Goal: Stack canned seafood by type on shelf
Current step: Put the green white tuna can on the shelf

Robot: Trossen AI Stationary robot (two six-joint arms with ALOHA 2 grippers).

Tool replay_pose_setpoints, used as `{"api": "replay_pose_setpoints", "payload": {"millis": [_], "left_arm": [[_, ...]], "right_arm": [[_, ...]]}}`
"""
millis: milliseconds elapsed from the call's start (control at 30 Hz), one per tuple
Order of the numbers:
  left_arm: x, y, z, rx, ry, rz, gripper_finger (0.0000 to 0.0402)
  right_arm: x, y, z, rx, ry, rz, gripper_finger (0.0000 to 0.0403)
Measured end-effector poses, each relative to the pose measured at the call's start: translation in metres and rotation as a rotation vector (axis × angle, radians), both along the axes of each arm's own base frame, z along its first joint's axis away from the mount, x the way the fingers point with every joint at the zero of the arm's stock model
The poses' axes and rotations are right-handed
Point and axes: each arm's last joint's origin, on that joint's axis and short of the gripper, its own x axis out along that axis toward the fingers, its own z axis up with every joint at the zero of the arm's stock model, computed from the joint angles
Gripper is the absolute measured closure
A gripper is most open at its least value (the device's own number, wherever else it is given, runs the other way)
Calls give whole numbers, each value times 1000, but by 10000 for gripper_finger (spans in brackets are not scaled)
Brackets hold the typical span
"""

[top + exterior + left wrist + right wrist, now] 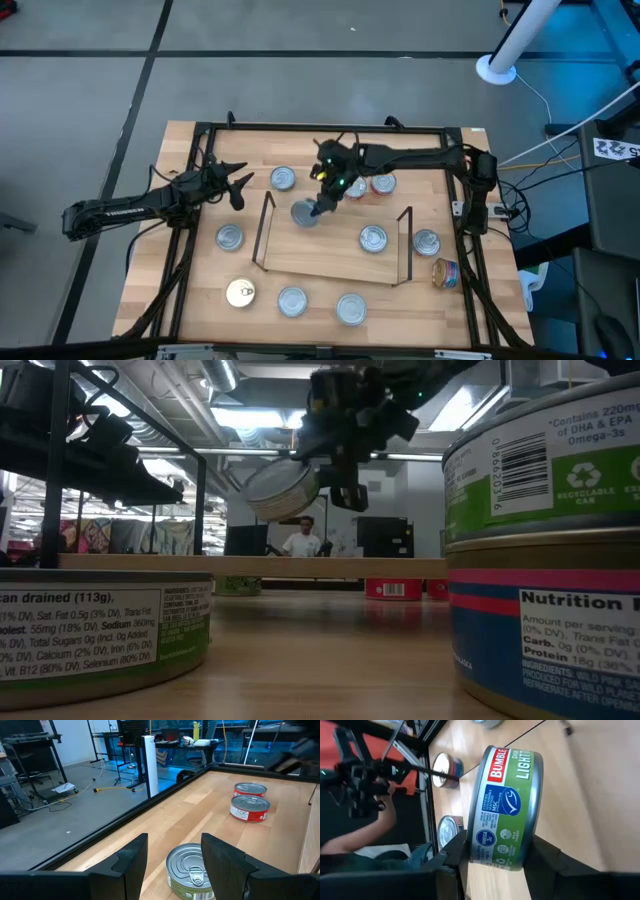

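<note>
Over the shelf (pixel 330 262), the right pincer (pixel 318 205) pinches a tilted tin (pixel 305 213); released crooked, it may roll. The left pincer (pixel 238 185) waits spread.

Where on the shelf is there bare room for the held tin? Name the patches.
The shelf is bare through its middle, between the right gripper holding a tin and the lone tin near the right uprights. The table's front edge is crowded.
</note>
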Motion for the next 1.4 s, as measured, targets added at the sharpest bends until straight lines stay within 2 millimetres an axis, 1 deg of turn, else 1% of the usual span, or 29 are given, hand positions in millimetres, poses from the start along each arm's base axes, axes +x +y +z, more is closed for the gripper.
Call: {"api": "replay_pose_setpoints", "payload": {"millis": [200, 333, 433, 533, 700, 867, 1133, 1400], "left_arm": [[0, 0, 0, 0, 0, 0, 222], [0, 0, 0, 0, 0, 0, 222], [0, 0, 0, 0, 0, 0, 222], [0, 0, 0, 0, 0, 0, 222], [0, 0, 0, 0, 0, 0, 222], [0, 0, 0, 0, 0, 0, 222], [0, 0, 0, 0, 0, 0, 222], [0, 0, 0, 0, 0, 0, 222]], "right_arm": [[10, 28, 2, -51, -63, 36, 273], [20, 40, -5, -56, -111, 63, 273], [28, 44, -14, -42, -125, 59, 270], [33, 43, -24, -30, -115, 50, 259], [39, 42, -41, -29, -106, 46, 265], [42, 42, -53, -27, -86, 47, 261], [45, 40, -56, -73, -96, 23, 259], [45, 39, -60, -111, -72, -13, 222]]}}
